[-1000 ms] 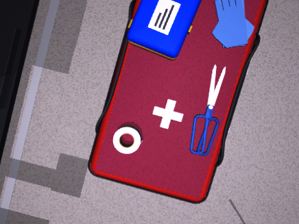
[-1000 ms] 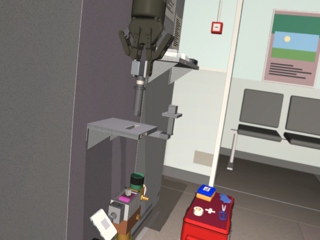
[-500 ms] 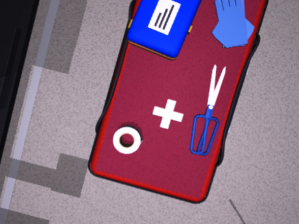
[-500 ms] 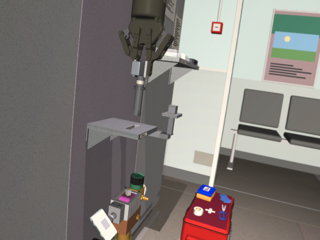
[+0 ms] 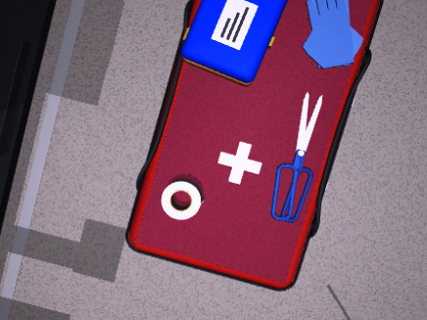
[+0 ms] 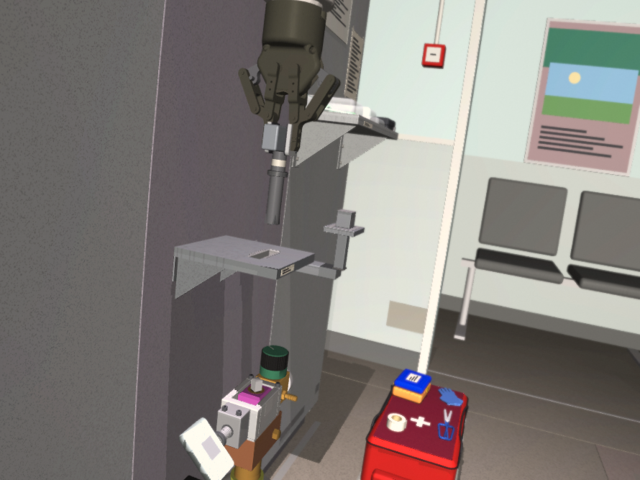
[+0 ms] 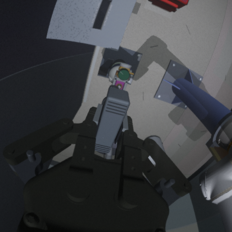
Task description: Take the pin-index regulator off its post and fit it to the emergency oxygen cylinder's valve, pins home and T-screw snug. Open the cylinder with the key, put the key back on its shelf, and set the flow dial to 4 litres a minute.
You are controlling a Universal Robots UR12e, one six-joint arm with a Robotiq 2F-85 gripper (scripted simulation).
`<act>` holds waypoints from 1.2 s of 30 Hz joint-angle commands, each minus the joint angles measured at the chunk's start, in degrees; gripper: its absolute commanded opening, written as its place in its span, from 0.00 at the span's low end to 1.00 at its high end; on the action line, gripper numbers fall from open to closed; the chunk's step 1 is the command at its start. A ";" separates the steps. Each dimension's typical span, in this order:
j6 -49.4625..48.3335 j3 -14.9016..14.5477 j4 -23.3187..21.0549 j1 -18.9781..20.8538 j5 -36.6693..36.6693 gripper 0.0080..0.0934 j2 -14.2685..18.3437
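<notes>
The grey cylinder key (image 6: 276, 181) hangs upright a short way above the slotted grey shelf (image 6: 251, 259), its lower end off to the side of it. Far below, the pin-index regulator (image 6: 251, 403) sits on the cylinder valve, with its green flow dial (image 6: 273, 361) on top and a white tag (image 6: 206, 448) at its side. In the wrist camera the key (image 7: 112, 120) points down toward the regulator (image 7: 121, 77), and the shelf (image 7: 92, 21) lies above and to the left. The empty regulator post (image 6: 344, 235) stands right of the shelf. My gripper (image 6: 283, 128) is closed on the key's head.
A red first-aid case (image 6: 419, 438) stands on the floor to the right, carrying a blue box (image 5: 232, 28), tape roll (image 5: 181, 200), scissors (image 5: 296, 170) and gloves (image 5: 333, 28). A higher shelf (image 6: 352, 120) juts out behind my gripper. A dark wall panel runs along the left.
</notes>
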 commanded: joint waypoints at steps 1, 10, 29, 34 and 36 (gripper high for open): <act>-0.34 -0.37 -0.05 -0.36 0.00 0.00 0.26; -3.80 -3.52 -0.01 -3.81 0.00 0.00 3.36; -8.55 -9.50 0.56 -8.53 0.00 0.00 8.77; -8.90 -10.02 0.63 -8.87 0.00 0.00 9.22; -8.95 -10.11 0.64 -8.93 0.00 0.00 9.29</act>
